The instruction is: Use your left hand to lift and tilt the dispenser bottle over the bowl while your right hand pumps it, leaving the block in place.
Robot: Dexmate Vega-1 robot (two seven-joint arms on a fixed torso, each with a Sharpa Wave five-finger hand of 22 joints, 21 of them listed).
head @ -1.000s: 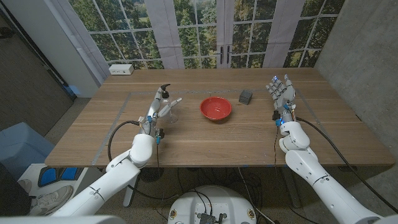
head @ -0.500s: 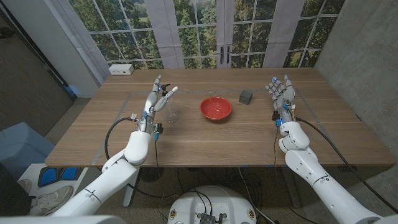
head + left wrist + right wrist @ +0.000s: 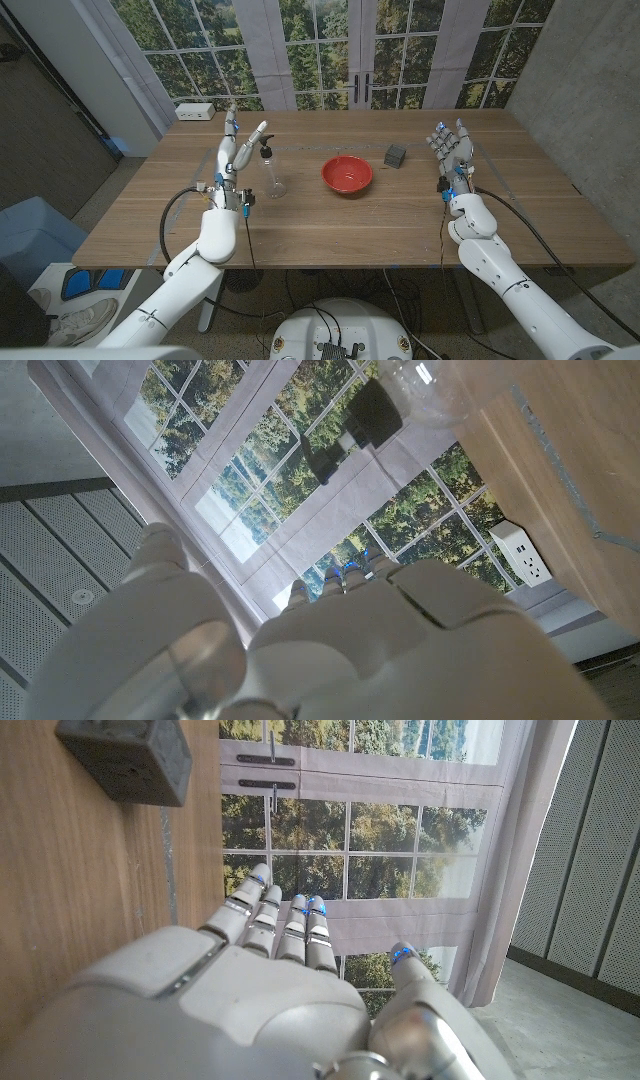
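Note:
The clear dispenser bottle [image 3: 271, 173] with a black pump stands upright on the table, left of the red bowl [image 3: 347, 174]. My left hand [image 3: 236, 143] is raised just left of the bottle, fingers spread, holding nothing. The left wrist view shows the bottle's pump [image 3: 362, 416] beyond my left hand [image 3: 330, 650]. The dark block [image 3: 396, 154] sits right of the bowl. My right hand [image 3: 451, 150] stands upright right of the block, fingers apart and empty. In the right wrist view the block [image 3: 125, 758] lies on the wood ahead of my right hand [image 3: 260, 990].
A white power strip [image 3: 194, 112] lies at the table's far left corner, seen too as the power strip [image 3: 522, 552] in the left wrist view. Windows and curtains stand behind the table. Bare wood [image 3: 340, 225] runs along the near side.
My left hand has risen away from the bottle and drawn back to the left with fingers spread. The bottle still stands free. The right hand has not moved.

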